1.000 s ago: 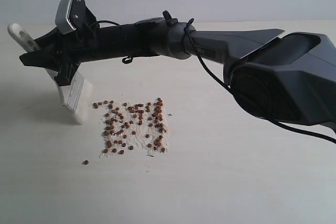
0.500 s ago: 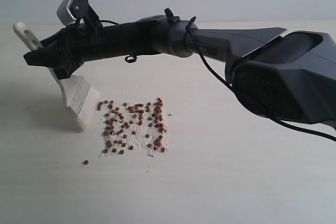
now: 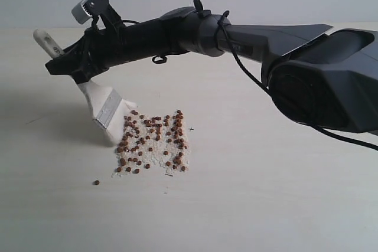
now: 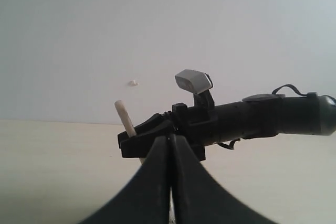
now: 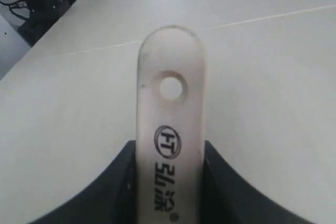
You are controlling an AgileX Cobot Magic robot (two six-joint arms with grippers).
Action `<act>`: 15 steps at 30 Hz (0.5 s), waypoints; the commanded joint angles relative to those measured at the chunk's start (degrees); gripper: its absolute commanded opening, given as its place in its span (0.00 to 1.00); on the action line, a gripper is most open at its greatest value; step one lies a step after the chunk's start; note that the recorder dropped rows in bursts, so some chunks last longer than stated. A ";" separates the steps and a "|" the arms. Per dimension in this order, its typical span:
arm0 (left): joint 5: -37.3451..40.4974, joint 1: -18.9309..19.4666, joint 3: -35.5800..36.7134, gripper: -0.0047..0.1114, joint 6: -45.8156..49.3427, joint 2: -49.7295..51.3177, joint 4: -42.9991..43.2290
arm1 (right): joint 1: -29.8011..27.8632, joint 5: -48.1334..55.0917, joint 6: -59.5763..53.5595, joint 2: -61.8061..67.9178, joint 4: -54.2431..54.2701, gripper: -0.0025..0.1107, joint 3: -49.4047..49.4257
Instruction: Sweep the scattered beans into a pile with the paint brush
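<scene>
The right gripper [image 3: 72, 66] was clamped on the handle of 1 paint brush [image 3: 108, 109]. The brush was tilted, its bristles touching the table [image 3: 266, 205] at the left edge of the beans [image 3: 155, 137], dozens spread over whitish crumbs [image 3: 156, 158]. 1 stray bean [image 3: 95, 182] lay apart. The left gripper [image 4: 170, 139] was pressed together, holding nothing.

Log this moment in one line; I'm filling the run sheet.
right gripper: shut on paint brush | bristles: at beans edge | left gripper: shut
</scene>
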 commanded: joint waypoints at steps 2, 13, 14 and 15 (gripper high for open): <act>0.23 0.04 0.27 0.04 -0.04 -0.35 -0.01 | -0.23 -0.77 4.39 -2.00 -6.95 0.02 -0.47; 0.23 0.04 0.27 0.04 -0.04 -0.35 -0.01 | -0.23 -0.30 3.74 -2.69 -7.07 0.02 -0.47; 0.23 0.04 0.27 0.04 -0.04 -0.35 -0.01 | -0.23 0.04 2.96 -2.81 -6.21 0.02 -0.47; 0.23 0.04 0.27 0.04 -0.04 -0.35 -0.01 | -0.23 0.45 2.00 -3.06 -5.03 0.02 -0.47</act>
